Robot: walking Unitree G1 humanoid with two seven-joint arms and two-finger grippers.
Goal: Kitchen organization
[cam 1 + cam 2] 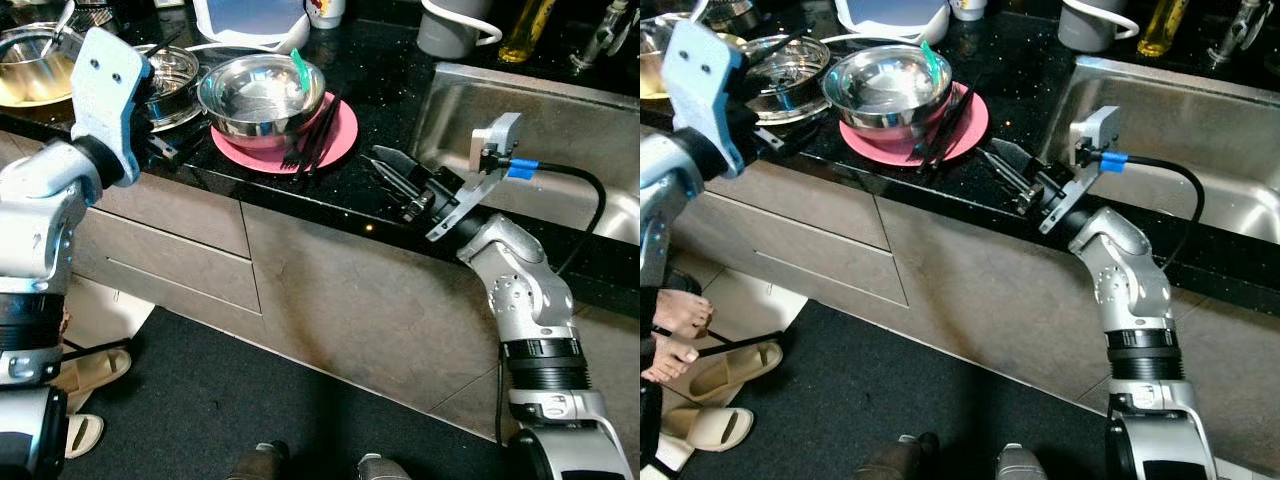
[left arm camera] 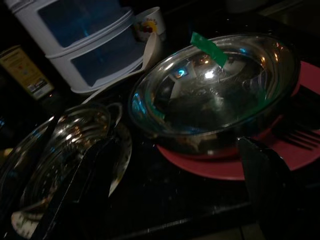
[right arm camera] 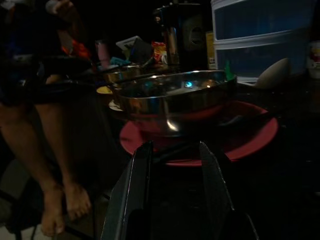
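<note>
You see the black surface (image 1: 380,90) with a steel sink (image 1: 560,150) just beyond your right fingers. Ahead of both sets of fingers sits a steel bowl (image 1: 262,95) on a pink plate (image 1: 335,140), a green strip (image 1: 300,68) leaning inside it and dark chopsticks (image 1: 320,135) lying across the plate's edge. A ribbed metal dish (image 1: 170,80) lies beside your left fingers. Your right gripper (image 1: 385,170) hovers over the surface edge near the plate, fingers spread. Your left gripper (image 2: 170,190) hovers just short of bowl and dish, fingers (image 2: 265,185) spread.
</note>
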